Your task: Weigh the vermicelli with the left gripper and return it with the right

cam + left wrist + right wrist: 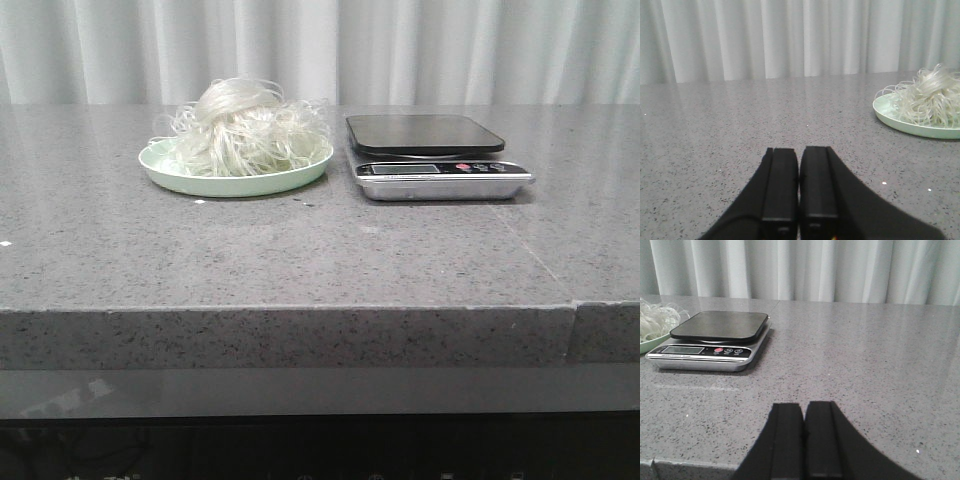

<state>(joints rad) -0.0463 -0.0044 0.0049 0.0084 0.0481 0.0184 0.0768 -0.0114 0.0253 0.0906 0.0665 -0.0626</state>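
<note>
The vermicelli [245, 128] is a fluffy whitish mound heaped on a pale green plate [170, 172] at the back left of the stone table. To its right stands a silver kitchen scale [440, 180] with a bare black platform [423, 132]. In the left wrist view the vermicelli [930, 97] and its plate [890, 115] lie far off to the side of my left gripper [800, 150], which is shut and empty over bare table. My right gripper [804, 406] is also shut and empty, low near the table's front edge, with the scale [715, 337] well ahead of it. Neither gripper shows in the front view.
The grey speckled table [300, 250] has a seam [545, 262] running toward its front right. A pale curtain [400, 50] hangs behind the table. A few small white crumbs [200, 201] lie in front of the plate.
</note>
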